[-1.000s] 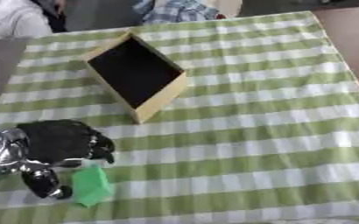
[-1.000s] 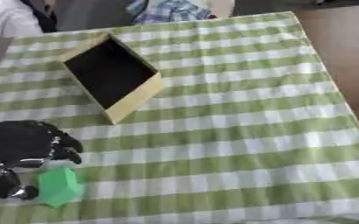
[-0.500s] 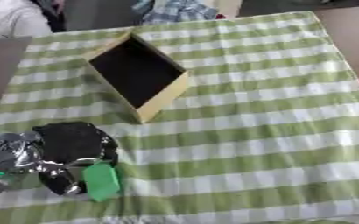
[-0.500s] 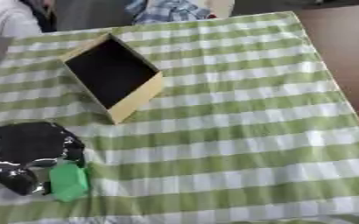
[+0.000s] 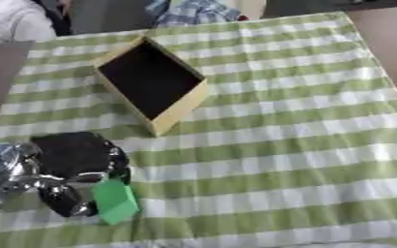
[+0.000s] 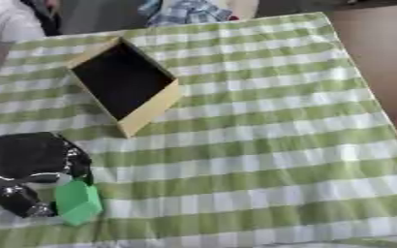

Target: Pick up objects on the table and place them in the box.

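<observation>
Green block (image 5: 115, 202), near the tabletop's (image 5: 303, 145) front-left corner, is pinched in the left hand's (image 5: 70, 164) curled fingers: grasping step, so next likely lift it toward the box (image 5: 153, 83) beyond.

A small green block (image 5: 115, 201) sits near the front left corner of the checked cloth, tilted, with its darker top face turned up. It lies touching the dark fingers beside it. Well apart from it, farther back on the left half, stands the box (image 5: 181, 103): open-topped, pale yellow walls, black inside, set askew to the cloth's stripes, holding nothing visible.
</observation>
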Robot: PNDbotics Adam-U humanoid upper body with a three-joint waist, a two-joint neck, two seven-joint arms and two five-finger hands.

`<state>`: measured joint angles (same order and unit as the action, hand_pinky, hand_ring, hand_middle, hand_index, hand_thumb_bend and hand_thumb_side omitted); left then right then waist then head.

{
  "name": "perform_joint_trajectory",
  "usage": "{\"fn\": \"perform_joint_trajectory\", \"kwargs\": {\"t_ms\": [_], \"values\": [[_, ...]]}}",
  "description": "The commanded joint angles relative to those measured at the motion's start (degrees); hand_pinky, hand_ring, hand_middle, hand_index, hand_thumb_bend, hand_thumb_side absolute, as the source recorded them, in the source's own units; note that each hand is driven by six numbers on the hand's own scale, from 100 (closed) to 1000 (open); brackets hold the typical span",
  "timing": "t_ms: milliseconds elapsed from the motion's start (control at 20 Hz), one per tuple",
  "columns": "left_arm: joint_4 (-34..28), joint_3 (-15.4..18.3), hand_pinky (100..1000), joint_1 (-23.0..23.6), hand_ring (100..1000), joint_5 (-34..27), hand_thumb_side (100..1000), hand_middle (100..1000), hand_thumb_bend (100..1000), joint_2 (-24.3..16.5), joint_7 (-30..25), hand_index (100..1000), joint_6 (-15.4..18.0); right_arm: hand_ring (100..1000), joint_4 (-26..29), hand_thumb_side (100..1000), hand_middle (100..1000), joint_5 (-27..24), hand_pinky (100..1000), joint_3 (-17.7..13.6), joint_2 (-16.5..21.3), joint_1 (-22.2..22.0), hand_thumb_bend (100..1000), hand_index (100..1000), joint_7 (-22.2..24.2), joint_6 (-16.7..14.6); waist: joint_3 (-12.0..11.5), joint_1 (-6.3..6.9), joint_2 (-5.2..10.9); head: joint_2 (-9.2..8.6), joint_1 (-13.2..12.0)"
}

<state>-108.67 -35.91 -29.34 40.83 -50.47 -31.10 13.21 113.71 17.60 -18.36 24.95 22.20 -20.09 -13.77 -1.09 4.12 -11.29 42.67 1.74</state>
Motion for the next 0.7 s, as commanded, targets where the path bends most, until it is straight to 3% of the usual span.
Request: {"fn": "perform_joint_trajectory", "kwargs": {"t_ms": [50,400,550,700], "values": [[-1.94,2.76,445,-0.81,522,-1.12,100,475,399,-2.99,-0.76,621,-0.32,801,0.88,953,728,0.31,587,-0.53,1.27,0.51,100,904,-0.16,0.09,-0.15,-0.18,0.98,-0.29,0.31],[-2.78,7.36,322,-3.39,460,-4.41,100,417,370,-3.68,-0.89,550,-2.11,801,0.88,954,728,0.47,586,-0.58,1.56,0.38,100,904,-0.31,0.17,-0.37,-0.13,1.08,-0.52,0.5],[-1.17,9.11,298,-4.8,446,-5.56,100,404,335,-2.82,-0.55,537,-3.83,801,0.88,954,728,0.48,586,-0.64,1.62,0.33,100,904,-0.34,0.2,-0.29,-0.18,1.0,-0.53,0.54],[1.93,10.83,277,-7.44,431,-5.63,100,390,360,-1.45,-0.68,520,-5.85,801,0.88,954,728,0.47,586,-0.67,1.57,0.24,100,904,-0.33,0.28,-0.24,-0.21,1.04,-0.46,0.42]]}}
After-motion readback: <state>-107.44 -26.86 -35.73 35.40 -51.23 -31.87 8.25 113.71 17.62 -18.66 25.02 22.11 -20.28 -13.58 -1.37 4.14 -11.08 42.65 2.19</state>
